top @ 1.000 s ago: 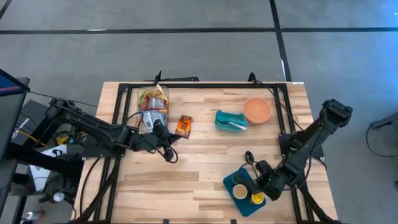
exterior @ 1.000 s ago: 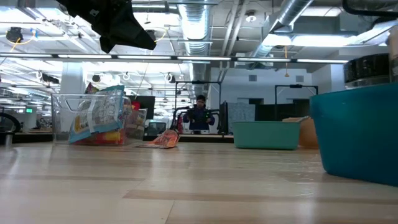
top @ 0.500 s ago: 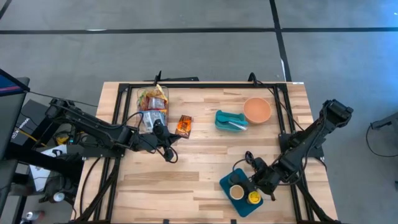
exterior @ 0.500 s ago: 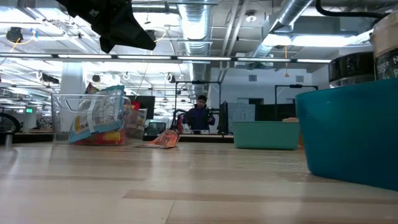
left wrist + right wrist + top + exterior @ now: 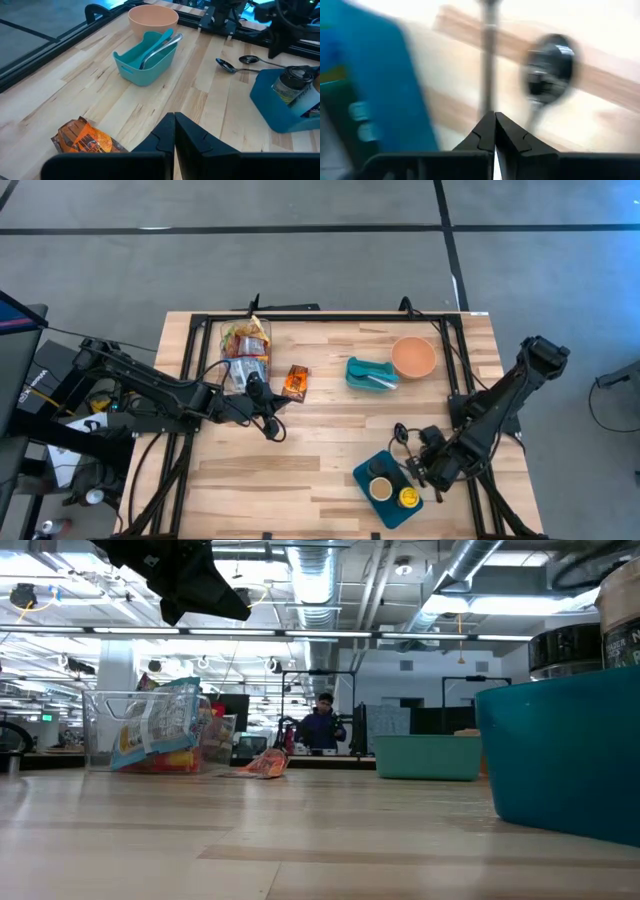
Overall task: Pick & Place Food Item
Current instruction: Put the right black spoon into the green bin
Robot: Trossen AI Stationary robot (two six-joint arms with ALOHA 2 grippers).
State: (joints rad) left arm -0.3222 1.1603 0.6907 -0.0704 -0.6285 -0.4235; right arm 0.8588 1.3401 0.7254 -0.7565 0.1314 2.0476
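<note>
While two spoons lie, one bowl.

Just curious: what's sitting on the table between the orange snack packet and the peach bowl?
A teal caddy holding utensils sits between the snack packet and the bowl, clearest in the high view.

Pale wood table, glossy spoons
</note>
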